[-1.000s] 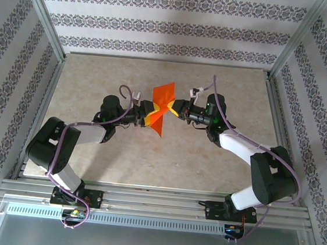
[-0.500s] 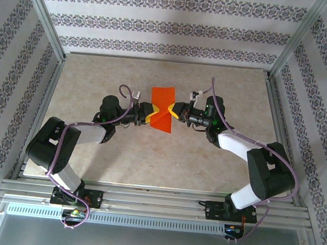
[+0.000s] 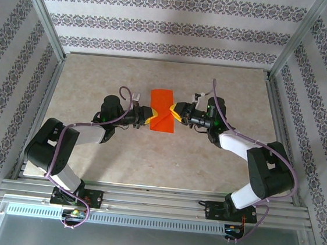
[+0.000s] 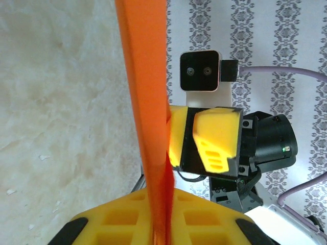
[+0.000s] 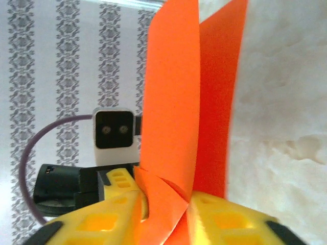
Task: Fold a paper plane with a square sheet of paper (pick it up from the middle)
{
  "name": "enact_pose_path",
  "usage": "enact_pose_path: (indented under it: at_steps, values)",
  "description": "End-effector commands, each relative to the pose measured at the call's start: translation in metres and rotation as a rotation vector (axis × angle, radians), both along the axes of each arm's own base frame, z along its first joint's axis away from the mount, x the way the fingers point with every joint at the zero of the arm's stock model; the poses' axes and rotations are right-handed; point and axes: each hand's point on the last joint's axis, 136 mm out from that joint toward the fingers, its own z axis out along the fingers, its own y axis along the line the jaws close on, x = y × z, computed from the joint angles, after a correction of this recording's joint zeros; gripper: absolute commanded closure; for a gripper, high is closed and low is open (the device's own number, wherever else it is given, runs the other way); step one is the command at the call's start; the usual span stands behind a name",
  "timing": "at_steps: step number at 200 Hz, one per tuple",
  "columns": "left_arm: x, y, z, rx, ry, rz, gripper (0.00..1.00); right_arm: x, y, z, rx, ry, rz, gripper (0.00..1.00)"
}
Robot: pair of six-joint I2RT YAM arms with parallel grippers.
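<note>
Paper point(image 3: 163, 112) is folded over, between the 2 tools over the middle of the counter point(image 3: 97, 80). Left tool point(image 3: 147, 118) is pinched tight on its edge; right tool point(image 3: 177, 111) has jaws slightly apart with a crumpled corner loose between them. Risk: 1 thin pinch carries the lot, so the paper may pivot or slip, and that corner could snag in the right tool and drag the fold open.

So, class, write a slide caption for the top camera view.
Left gripper and right gripper meet at the folded orange-red paper.
</note>
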Motion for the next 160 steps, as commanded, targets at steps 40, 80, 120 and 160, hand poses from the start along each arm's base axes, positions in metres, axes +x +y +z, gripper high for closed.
enact_pose_path:
  at_steps: [40,80,120,160]
  values:
    - [-0.011,0.045,-0.046,0.516,0.044,0.035,0.88,0.000,-0.078,-0.030,-0.332,0.000,-0.220,0.45]
    - [-0.015,0.101,-0.056,0.977,0.070,0.072,0.88,-0.007,-0.118,-0.026,-0.565,-0.047,-0.336,0.28]
    - [-0.009,0.137,-0.046,1.494,0.014,0.068,0.88,-0.016,-0.145,-0.023,-0.683,-0.066,-0.428,0.18]
    - [-0.004,0.122,-0.053,1.796,0.000,0.022,0.88,-0.022,-0.156,-0.027,-0.699,-0.049,-0.471,0.17]
